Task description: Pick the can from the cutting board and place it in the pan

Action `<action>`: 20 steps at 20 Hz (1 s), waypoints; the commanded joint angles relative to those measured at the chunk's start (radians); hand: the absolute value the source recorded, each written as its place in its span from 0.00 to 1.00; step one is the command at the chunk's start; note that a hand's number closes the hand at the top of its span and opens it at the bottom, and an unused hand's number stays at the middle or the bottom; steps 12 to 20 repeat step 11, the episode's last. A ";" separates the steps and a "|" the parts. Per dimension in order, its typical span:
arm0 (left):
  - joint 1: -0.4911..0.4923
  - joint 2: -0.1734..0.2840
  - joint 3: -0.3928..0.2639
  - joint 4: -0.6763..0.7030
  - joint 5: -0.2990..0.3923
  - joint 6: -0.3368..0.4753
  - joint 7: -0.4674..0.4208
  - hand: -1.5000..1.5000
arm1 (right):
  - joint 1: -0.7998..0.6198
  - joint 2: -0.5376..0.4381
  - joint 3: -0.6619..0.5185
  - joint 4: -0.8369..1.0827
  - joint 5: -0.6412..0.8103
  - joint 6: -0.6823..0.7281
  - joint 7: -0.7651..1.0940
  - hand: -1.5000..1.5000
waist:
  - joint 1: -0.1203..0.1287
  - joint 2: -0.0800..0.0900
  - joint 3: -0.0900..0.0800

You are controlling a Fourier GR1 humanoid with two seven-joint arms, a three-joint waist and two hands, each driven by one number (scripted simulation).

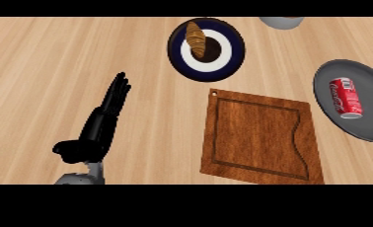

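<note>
Head view: my left hand [102,117] rests at the near left, fingers straight and together, holding nothing. My right hand is out of sight. A red drink can [345,97] lies on its side inside the grey round pan [326,84] at the right edge. Left of the pan, the brown wooden cutting board [258,134] sits bare. Farther off, a dark blue-and-white plate [206,49] carries a golden bread loaf [195,40].

Light wood counter [87,48]. On it: brown cutting board [258,139] at centre-right, dark-rimmed plate [178,48] beyond it, grey pan [328,80] at right edge, poss. 1 grey dish [280,21], cut off at top.
</note>
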 commanded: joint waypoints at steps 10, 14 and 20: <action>-0.017 -0.028 -0.018 0.037 -0.028 0.020 -0.031 0.50 | 0.047 -0.024 0.032 -0.012 -0.027 0.084 -0.239 0.00 | -0.002 0.003 0.000; 0.064 -0.007 -0.025 -0.015 -0.013 -0.004 -0.028 0.50 | 0.059 -0.032 0.041 -0.020 -0.023 0.078 -0.241 0.00 | 0.006 -0.002 -0.002; 0.064 -0.007 -0.025 -0.015 -0.013 -0.004 -0.028 0.50 | 0.059 -0.032 0.041 -0.020 -0.023 0.078 -0.241 0.00 | 0.006 -0.002 -0.002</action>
